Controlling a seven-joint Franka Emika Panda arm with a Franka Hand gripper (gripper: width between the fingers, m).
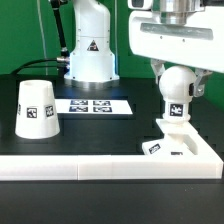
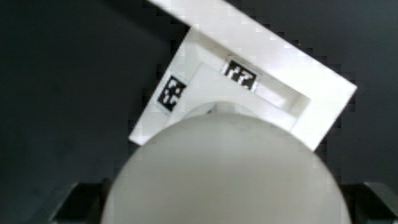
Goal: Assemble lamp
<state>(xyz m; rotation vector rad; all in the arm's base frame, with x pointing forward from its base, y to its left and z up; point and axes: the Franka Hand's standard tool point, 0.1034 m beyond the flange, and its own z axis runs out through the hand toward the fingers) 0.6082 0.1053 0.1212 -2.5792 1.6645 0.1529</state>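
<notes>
One bulb [image 2: 222, 165], clamped in the pincer [image 1: 177, 78], hangs over one square base [image 1: 185, 148] by the table's [image 1: 110, 130] front corner. One shade [image 1: 35, 108] stands well apart near the edge on the exterior view's left, clear of it.

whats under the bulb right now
The flat square base lies under the bulb, held in the gripper. The bulb hides the middle of the base, so whether they touch cannot be seen.

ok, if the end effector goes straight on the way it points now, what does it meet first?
Most likely the base. The end effector points down, shut on the bulb, so the bulb's lower end would touch first. How well they line up is unclear.
</notes>
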